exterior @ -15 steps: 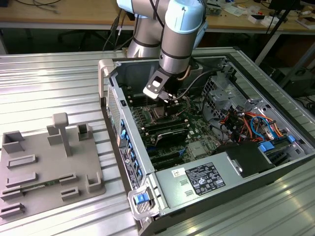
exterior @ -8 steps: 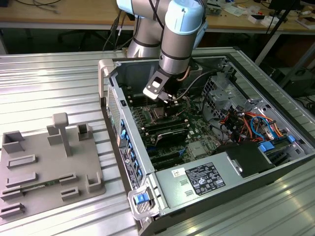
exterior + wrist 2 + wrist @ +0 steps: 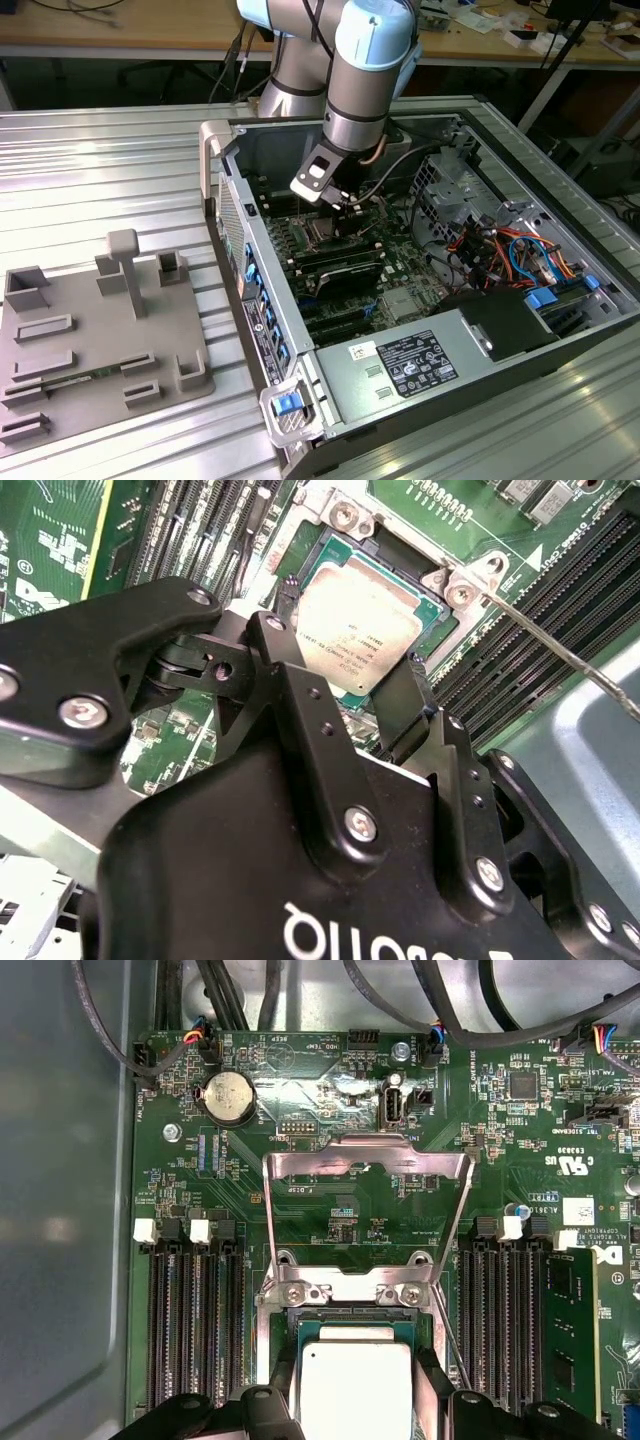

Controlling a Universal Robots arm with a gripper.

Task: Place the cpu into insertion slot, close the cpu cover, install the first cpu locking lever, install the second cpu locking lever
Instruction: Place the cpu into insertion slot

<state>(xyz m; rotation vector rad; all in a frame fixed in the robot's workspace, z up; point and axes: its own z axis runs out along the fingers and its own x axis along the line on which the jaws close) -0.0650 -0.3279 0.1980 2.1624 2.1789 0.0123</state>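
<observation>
The cpu (image 3: 355,1395), silver top with green edges, lies level in the insertion slot (image 3: 345,1316) on the green motherboard. My gripper (image 3: 355,1385) is shut on it, its black fingers (image 3: 283,1385) against two opposite edges; the second wrist view shows the same, with the gripper (image 3: 350,640) straddling the cpu (image 3: 360,620). The cpu cover (image 3: 365,1152) stands swung back on its hinges, open. A thin wire locking lever (image 3: 560,650) sticks up free beside the slot. In the exterior view the gripper (image 3: 340,205) hangs inside the open computer case, just over the slot (image 3: 322,233).
Long black memory slots (image 3: 190,1330) flank the socket on both sides, one holding a green module (image 3: 570,1340). Cables (image 3: 500,245) and a drive cage fill the case toward the exterior view's right. A grey fixture plate (image 3: 100,340) lies on the table at the exterior view's left.
</observation>
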